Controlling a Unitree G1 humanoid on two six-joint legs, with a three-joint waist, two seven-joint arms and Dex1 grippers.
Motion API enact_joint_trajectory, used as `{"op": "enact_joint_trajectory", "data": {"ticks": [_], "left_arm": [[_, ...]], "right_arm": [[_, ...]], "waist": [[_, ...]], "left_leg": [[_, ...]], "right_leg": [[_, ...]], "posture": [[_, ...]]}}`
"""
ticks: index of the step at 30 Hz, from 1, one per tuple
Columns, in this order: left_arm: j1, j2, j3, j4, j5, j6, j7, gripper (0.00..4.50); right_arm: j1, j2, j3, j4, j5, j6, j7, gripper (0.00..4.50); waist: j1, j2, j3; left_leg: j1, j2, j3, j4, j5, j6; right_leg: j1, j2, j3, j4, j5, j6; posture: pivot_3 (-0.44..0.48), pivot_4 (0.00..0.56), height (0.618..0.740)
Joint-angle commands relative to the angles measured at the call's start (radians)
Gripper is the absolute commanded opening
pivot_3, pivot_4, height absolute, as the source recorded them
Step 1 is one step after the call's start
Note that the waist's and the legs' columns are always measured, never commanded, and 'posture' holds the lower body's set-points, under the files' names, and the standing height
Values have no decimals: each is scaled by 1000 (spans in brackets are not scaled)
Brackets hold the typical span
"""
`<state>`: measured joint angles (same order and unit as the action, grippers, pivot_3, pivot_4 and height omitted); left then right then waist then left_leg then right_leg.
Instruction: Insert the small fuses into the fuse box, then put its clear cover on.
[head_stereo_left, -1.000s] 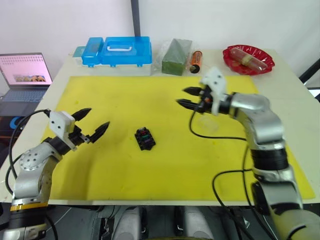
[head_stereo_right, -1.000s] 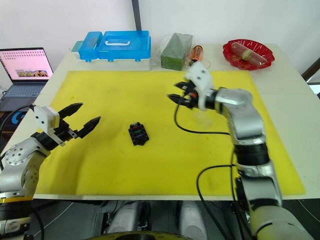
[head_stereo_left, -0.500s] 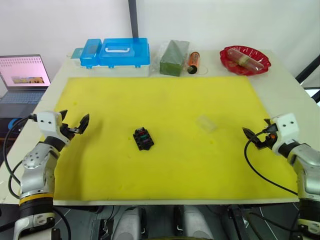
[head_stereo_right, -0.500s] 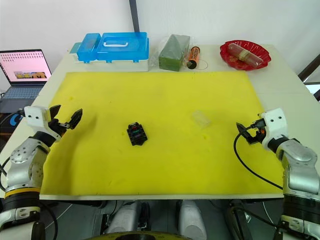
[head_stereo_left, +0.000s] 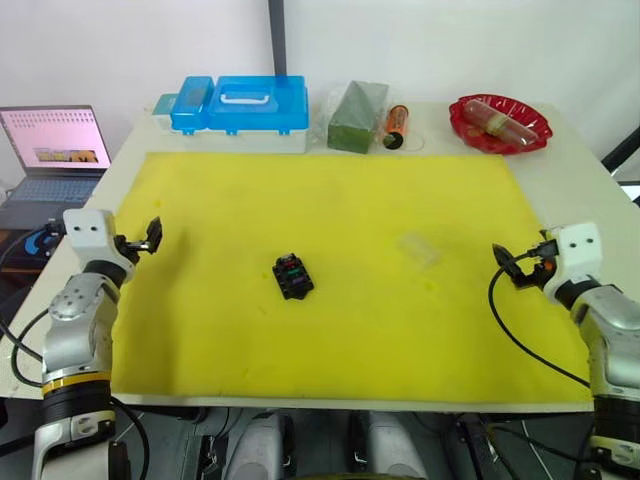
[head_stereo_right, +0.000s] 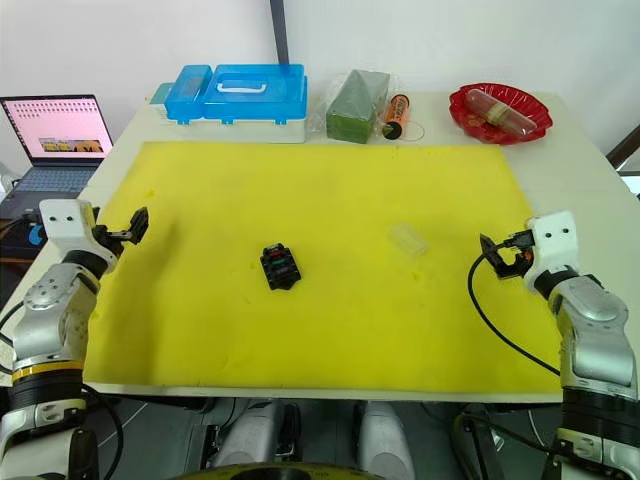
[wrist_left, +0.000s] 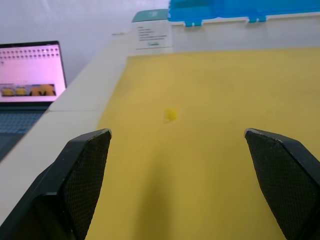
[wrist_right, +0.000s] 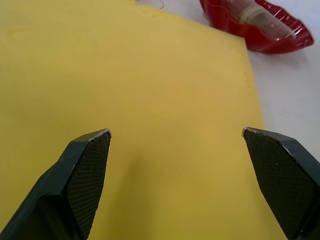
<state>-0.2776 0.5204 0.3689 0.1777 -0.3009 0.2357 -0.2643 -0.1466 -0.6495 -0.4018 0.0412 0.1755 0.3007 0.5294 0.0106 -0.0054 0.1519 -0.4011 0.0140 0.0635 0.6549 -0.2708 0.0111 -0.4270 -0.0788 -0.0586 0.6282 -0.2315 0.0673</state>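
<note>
The left tool (head_stereo_left: 148, 236) is hovering at the left edge of the yellow mat (head_stereo_left: 340, 330), its fingers spread wide and gripping nothing. The right tool (head_stereo_left: 508, 266) is hovering at the mat's right edge, likewise spread and empty. Between them, the fuse box (head_stereo_left: 292, 277) is sitting mid-mat with coloured small fuses (head_stereo_left: 290, 270) in its slots. The clear cover (head_stereo_left: 417, 249) is lying apart to its right. A blue case (head_stereo_left: 240, 103) and a red dish (head_stereo_left: 499, 122) are standing along the desk's (head_stereo_left: 570, 175) far edge.

The black fuse box (head_stereo_left: 292, 277) with coloured fuses seated lies mid-mat, the clear cover (head_stereo_left: 418, 249) well apart.
</note>
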Motion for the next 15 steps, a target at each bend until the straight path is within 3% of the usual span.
{"op": "enact_joint_trajectory", "data": {"ticks": [1,9,12,15], "left_arm": [[-16,59,10,-61,-59,-28,-152,4500],[-61,141,-72,-200,-199,55,-473,4500],[-119,174,-141,-285,-269,108,-620,4500],[-160,208,-228,-336,-251,84,-746,4500]], "right_arm": [[-6,-39,-12,-131,125,61,111,4476],[1,-105,56,-358,305,323,213,4476],[-3,-91,117,-384,290,357,188,4476],[-20,-76,187,-372,253,348,171,4476]], "waist": [[0,-1,0],[5,-1,0],[4,-1,0],[2,-3,1]], "left_leg": [[0,0,0,0,0,0],[-2,0,-2,3,0,1],[-4,0,-4,7,-1,2],[-5,0,-5,9,-1,2]], "right_leg": [[0,0,0,0,0,0],[1,0,0,0,0,0],[1,0,-1,0,0,-1],[1,1,-1,0,-1,-1]], "posture": [[0,150,740],[0,150,740],[0,150,740],[0,150,740]]}}
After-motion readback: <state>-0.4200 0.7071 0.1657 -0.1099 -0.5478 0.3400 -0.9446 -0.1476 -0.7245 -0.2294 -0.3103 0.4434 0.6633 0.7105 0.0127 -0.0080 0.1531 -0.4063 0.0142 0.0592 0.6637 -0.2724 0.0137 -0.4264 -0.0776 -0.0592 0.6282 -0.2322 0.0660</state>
